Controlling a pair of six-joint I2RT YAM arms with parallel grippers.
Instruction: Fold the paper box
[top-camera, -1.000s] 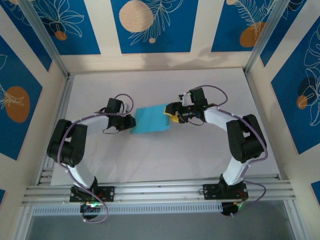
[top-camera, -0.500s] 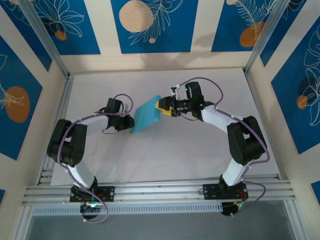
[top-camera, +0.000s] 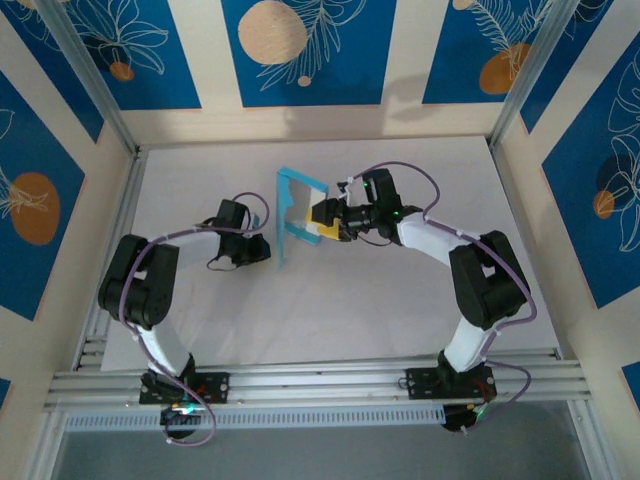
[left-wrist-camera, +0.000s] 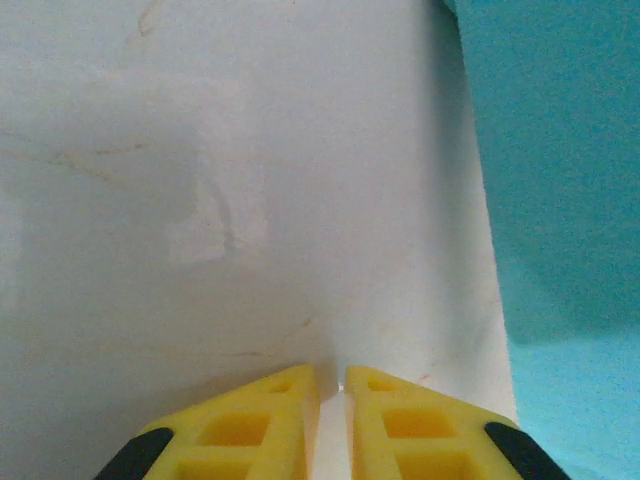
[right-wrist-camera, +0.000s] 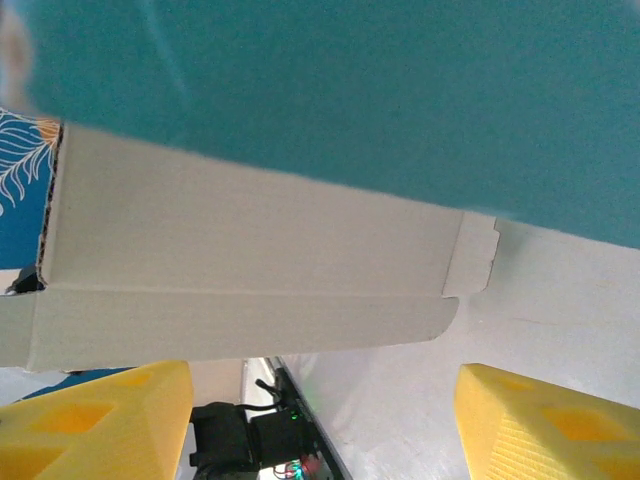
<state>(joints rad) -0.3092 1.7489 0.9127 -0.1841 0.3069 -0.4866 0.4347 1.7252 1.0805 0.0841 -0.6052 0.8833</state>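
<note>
From above, we are seeing the box standing on edge on the table, between the two arms. Its long axis is running away from the bases, and its open face is turning toward the right gripper. That gripper is sitting just beside the box's right face. The left gripper is just left of the box's near lower corner. The right gripper is the closer one to the box's middle, so we are judging that the next fold is falling to it, with the left serving as the anchor.

Through the left wrist camera, we are looking at fingers pressed almost together, with a thin slit between them. Whether card is sitting in that slit, we cannot tell. The blue of the box is lying ahead and to the right.

Through the right wrist camera, the fingers are standing wide apart and gripping nothing. The blue panel is spanning the top, and a white flap is hanging below it, straight ahead of the open jaws and lying across their gap.
</note>
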